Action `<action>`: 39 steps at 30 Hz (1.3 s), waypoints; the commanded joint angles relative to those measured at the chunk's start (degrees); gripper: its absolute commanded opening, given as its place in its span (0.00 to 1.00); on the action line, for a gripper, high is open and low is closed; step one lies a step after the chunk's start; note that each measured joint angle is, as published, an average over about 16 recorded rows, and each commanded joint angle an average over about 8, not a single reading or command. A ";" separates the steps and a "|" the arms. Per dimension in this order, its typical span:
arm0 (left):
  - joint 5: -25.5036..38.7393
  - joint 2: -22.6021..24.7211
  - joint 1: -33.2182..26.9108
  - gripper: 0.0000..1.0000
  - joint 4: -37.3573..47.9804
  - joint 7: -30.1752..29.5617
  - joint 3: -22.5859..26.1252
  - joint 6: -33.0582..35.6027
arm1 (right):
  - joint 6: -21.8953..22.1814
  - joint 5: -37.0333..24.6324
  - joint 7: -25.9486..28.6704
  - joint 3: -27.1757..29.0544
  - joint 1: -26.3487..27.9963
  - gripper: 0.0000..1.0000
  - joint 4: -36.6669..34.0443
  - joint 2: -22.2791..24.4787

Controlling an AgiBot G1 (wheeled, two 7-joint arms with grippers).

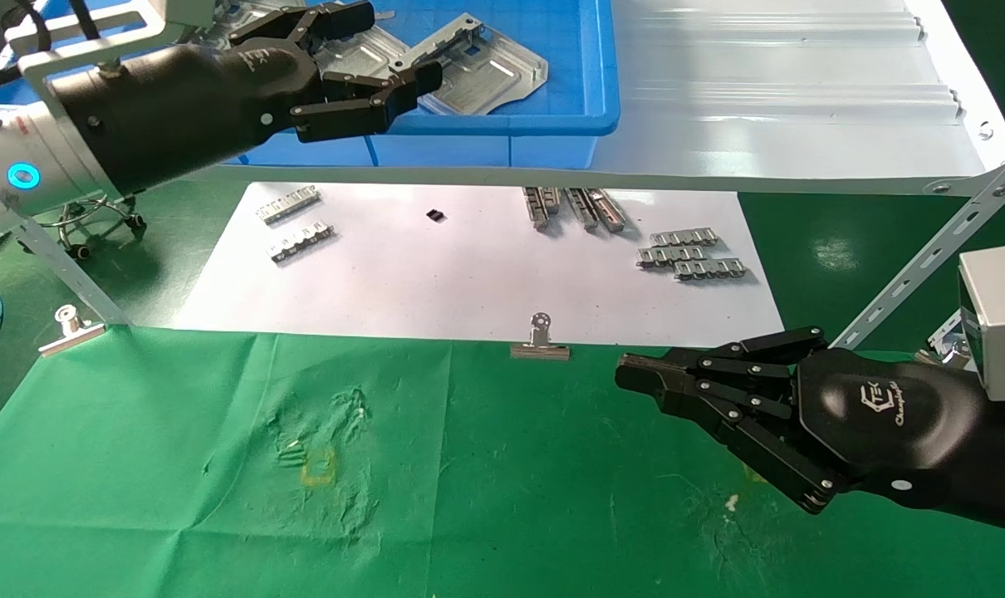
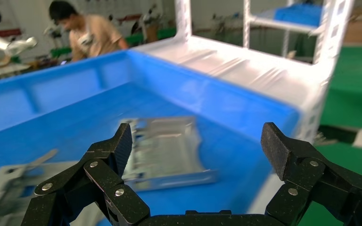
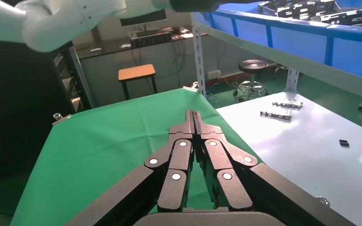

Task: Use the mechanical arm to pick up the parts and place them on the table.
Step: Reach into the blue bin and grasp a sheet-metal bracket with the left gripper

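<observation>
While the head view shows the left black two-finger gripper (image 1: pixel 386 79) spread open over shiny silver stamped plates (image 1: pixel 477 71) in a blue plastic bin (image 1: pixel 602 83), the pick is only beginning. Left wrist view: fingers (image 2: pixel 283 150) wide apart above a plate (image 2: pixel 167 150); it must descend and close. Right wrist view: right black gripper (image 3: pixel 194 117) pressed together, parked over the wrinkled green cloth table (image 3: pixel 99 141).

Left end effector (image 1: pixel 403 58) reaches forward at upper left, fingers spread wide apart; right end effector (image 1: pixel 635 378) hangs low at right, fingers pressed together.

You have shiny stamped metal parts (image 1: pixel 477 71) in a smooth blue plastic bin (image 1: pixel 590 91); desk (image 1: pixel 178 498) cloth wrinkled green; paper sheet (image 1: pixel 436 282) matt white.
</observation>
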 commanded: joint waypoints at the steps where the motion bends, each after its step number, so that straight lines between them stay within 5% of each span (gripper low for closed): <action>1: 2.01 0.80 -3.20 1.00 3.70 -0.40 1.16 -0.34 | 0.00 0.00 0.00 0.00 0.00 0.00 0.00 0.00; 12: 12.24 5.85 -19.24 1.00 24.84 3.63 7.11 -1.02 | 0.00 0.00 0.00 0.00 0.00 0.00 0.00 0.00; 22: 16.84 9.44 -25.94 0.99 35.76 6.66 9.40 -9.91 | 0.00 0.00 0.00 0.00 0.00 0.00 0.00 0.00; 25: 17.20 10.38 -26.71 0.78 37.79 6.56 9.56 -12.05 | 0.00 0.00 0.00 0.00 0.00 0.00 0.00 0.00; 31: 17.45 11.42 -27.55 0.08 40.53 5.78 9.71 -13.22 | 0.00 0.00 0.00 0.00 0.00 0.00 0.00 0.00; 33: 17.65 11.53 -27.70 0.00 41.11 5.59 9.85 -12.99 | 0.00 0.00 0.00 0.00 0.00 0.00 0.00 0.00; 39: 18.54 11.84 -27.79 0.00 42.20 5.43 10.49 -12.65 | 0.00 0.00 0.00 0.00 0.00 0.00 0.00 0.00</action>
